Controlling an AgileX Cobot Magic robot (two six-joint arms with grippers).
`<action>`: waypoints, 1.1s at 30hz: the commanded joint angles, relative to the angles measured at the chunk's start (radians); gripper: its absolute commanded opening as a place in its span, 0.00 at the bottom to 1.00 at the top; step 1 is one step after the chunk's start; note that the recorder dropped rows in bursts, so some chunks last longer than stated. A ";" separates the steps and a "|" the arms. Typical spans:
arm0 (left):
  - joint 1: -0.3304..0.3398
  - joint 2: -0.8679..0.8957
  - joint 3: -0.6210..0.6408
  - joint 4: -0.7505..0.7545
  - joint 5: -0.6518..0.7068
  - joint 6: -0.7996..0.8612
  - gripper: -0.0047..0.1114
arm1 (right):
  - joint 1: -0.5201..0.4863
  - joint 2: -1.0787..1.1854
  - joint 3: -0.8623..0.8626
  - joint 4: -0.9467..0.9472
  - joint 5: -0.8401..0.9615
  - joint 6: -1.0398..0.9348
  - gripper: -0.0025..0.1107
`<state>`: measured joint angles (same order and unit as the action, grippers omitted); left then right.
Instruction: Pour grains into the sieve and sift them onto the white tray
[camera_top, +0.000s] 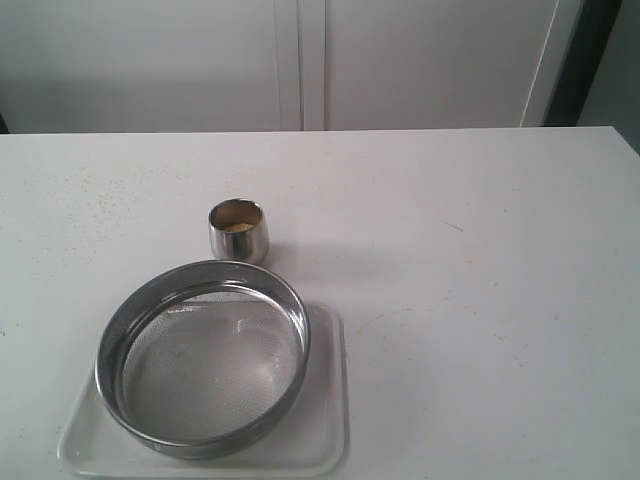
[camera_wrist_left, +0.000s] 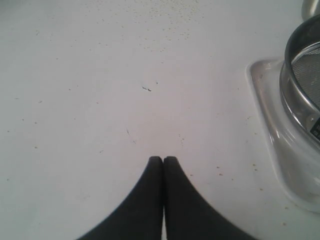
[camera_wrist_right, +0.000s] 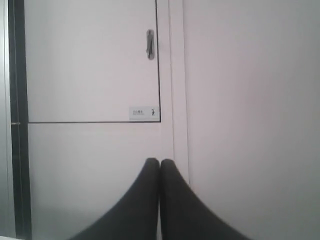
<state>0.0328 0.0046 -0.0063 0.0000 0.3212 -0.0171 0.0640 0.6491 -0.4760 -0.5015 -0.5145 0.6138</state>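
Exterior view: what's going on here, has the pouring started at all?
Nothing is being handled yet. The sieve sits empty on the white tray, and the grains are in the small steel cup standing just behind it. Neither arm shows in the exterior view. The left end effector is shut above the table beside the tray. The right end effector is shut too, facing a cabinet door.

Steel cup (camera_top: 238, 240) on white table (camera_top: 480, 300)
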 joint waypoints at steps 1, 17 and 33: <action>-0.006 -0.005 0.006 0.000 0.009 -0.001 0.04 | -0.005 0.154 -0.055 -0.056 -0.067 0.018 0.02; -0.006 -0.005 0.006 0.000 0.009 -0.001 0.04 | -0.005 0.550 -0.172 -0.305 -0.296 0.079 0.02; -0.006 -0.005 0.006 0.000 0.009 -0.001 0.04 | -0.005 1.031 -0.378 -0.608 -0.616 0.037 0.02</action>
<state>0.0328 0.0046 -0.0063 0.0000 0.3212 -0.0171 0.0640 1.6199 -0.8018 -0.9938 -1.0805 0.6713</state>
